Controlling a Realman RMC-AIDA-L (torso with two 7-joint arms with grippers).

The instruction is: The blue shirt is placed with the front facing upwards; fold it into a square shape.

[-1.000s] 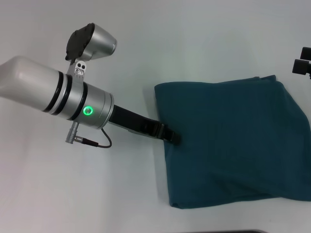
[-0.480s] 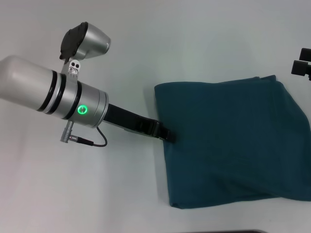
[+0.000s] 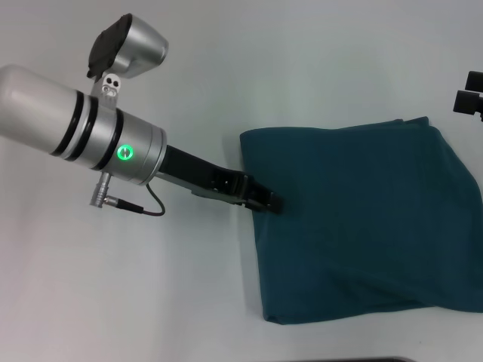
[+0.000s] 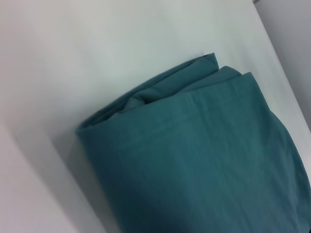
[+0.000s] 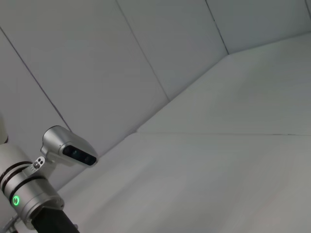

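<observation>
Left gripper (image 3: 268,202), left of centre frame, reaches to the left edge of the blue shirt (image 3: 362,219); whether it is open or closed cannot be told. Shirt lies folded, centre to right, on the white table (image 3: 189,302). Right gripper (image 3: 469,100) sits at the upper right edge, apart from the shirt.

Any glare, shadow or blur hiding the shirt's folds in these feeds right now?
Head view: even light, no glare; the blue shirt shows soft creases, with a faint shadow along its near edge and the left gripper at its left edge. Left wrist view: layered folds readable, slightly soft. Right wrist view: no shirt, only table, wall and the left arm.
</observation>
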